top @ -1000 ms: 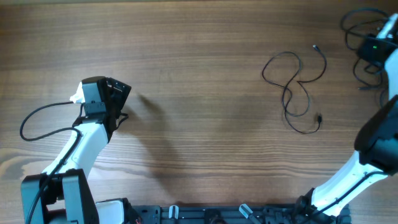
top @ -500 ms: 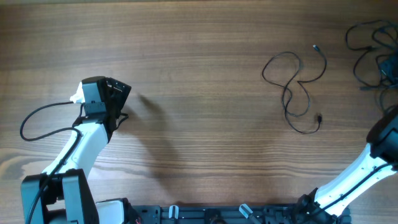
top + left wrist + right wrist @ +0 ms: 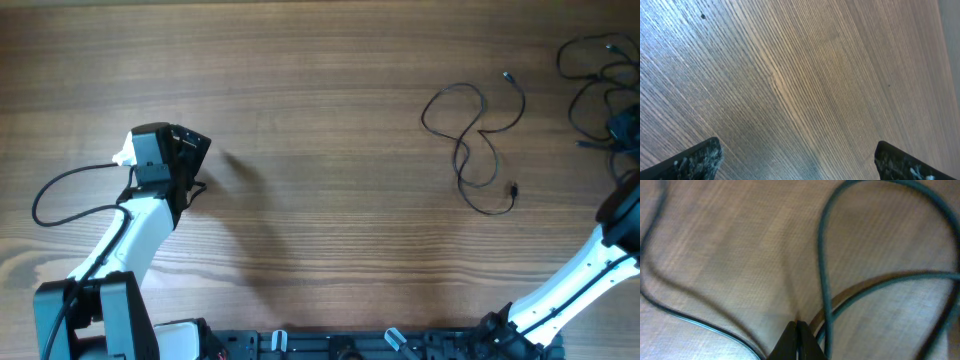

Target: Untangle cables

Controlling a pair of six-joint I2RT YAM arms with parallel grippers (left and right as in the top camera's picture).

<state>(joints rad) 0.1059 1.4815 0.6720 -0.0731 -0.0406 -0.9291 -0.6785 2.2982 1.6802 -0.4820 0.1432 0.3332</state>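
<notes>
Cables (image 3: pixel 592 80) are lying bunched in a tangle at the table's far right edge. One separate cable (image 3: pixel 468 145) is sprawling in loose open loops to their left, apparently already freed. The right gripper (image 3: pixel 797 337) is pressing its fingers tightly together among the dark-green strands (image 3: pixel 823 270), likely to draw one out, though whether a strand is actually caught cannot be told. The left gripper (image 3: pixel 800 162) is hovering wide open over the bare wooden table (image 3: pixel 320 100), well apart from the cables and probably waiting to help.

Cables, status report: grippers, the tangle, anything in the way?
Left gripper open, hovering over table. Right gripper shut at tangled cables, right edge; grip unconfirmed. One loose cable mid-table, apart. Nothing blocking.
</notes>
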